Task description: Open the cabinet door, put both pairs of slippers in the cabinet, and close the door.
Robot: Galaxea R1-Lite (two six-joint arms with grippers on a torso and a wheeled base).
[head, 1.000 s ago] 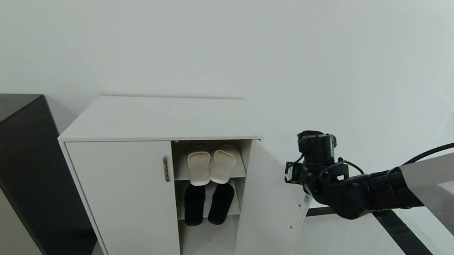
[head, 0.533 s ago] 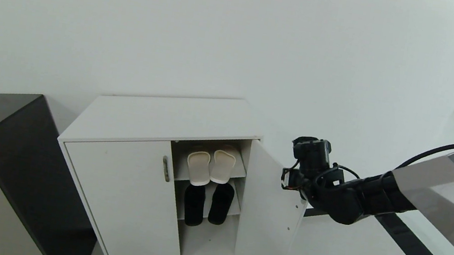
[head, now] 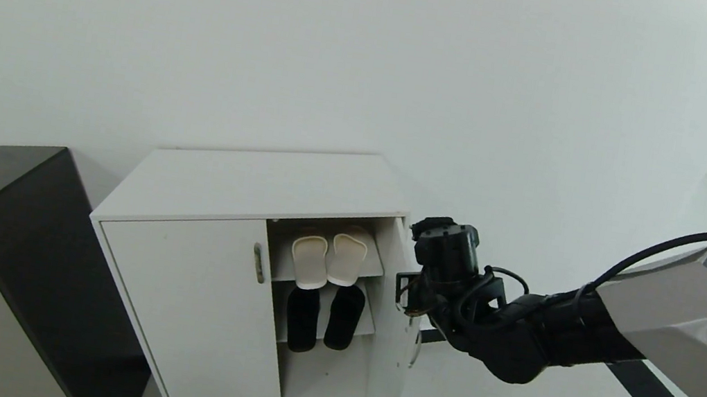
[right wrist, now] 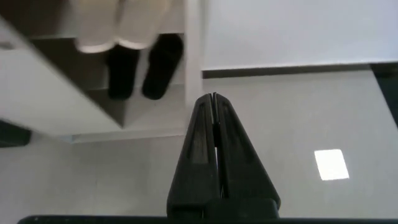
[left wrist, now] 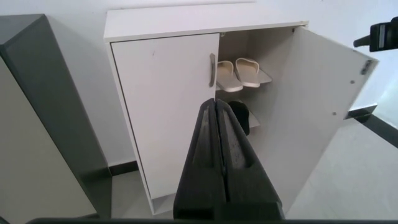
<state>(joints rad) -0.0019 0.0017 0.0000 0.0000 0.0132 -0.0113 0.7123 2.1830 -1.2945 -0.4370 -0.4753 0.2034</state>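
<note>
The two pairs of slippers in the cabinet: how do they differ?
The cream pair is pale; the black pair is dark. The cream pair sits one level higher than the black pair. In each pair the slippers lie side by side, and both pairs are in the open half of the cabinet.

White cabinet (head: 258,181) stood low against the wall and had two doors. Left door (head: 189,314) was shut. Right door (head: 387,372) stood partly open, nearly edge-on in the head view. White slippers (head: 309,258) lay side by side on the upper shelf, ends overhanging its front edge. Black slippers (head: 302,320) lay side by side on the shelf directly below.
</note>
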